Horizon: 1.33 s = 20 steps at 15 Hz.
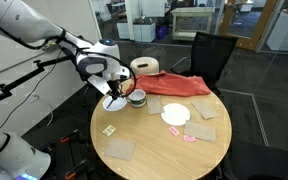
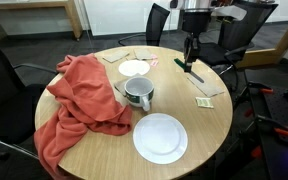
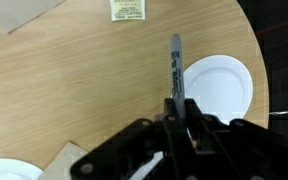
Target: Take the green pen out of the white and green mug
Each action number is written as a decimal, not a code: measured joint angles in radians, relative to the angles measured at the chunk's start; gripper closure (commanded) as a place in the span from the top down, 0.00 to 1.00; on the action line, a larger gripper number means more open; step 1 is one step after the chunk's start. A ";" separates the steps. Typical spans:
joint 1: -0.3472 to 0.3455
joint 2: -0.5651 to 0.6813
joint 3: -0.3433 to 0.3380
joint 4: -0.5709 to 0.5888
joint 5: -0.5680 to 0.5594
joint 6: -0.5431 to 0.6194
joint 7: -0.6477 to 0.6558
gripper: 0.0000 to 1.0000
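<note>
One Robotiq gripper hangs over the round wooden table, its fingers clamped on the green pen, which juts out past the fingertips; its tip is clear of the tabletop. Apart from the pen, the white and green mug stands against a red cloth, between a small white plate and a larger white plate.

Red cloth and white plate lie on round table.
</note>
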 measured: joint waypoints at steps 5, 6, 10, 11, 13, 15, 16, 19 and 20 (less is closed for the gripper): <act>0.003 0.082 -0.004 0.061 0.000 -0.047 0.129 0.04; 0.004 0.099 -0.004 0.071 0.000 -0.050 0.160 0.04; 0.015 0.164 -0.004 0.110 -0.001 -0.064 0.304 0.04; 0.016 0.179 -0.004 0.119 -0.001 -0.069 0.333 0.04; 0.019 0.205 -0.004 0.135 -0.001 -0.083 0.386 0.04; 0.021 0.228 -0.005 0.147 -0.001 -0.094 0.426 0.04; 0.022 0.237 -0.005 0.152 -0.001 -0.102 0.444 0.04; 0.024 0.265 -0.005 0.166 -0.001 -0.126 0.486 0.04; 0.024 0.274 -0.005 0.169 -0.001 -0.132 0.496 0.04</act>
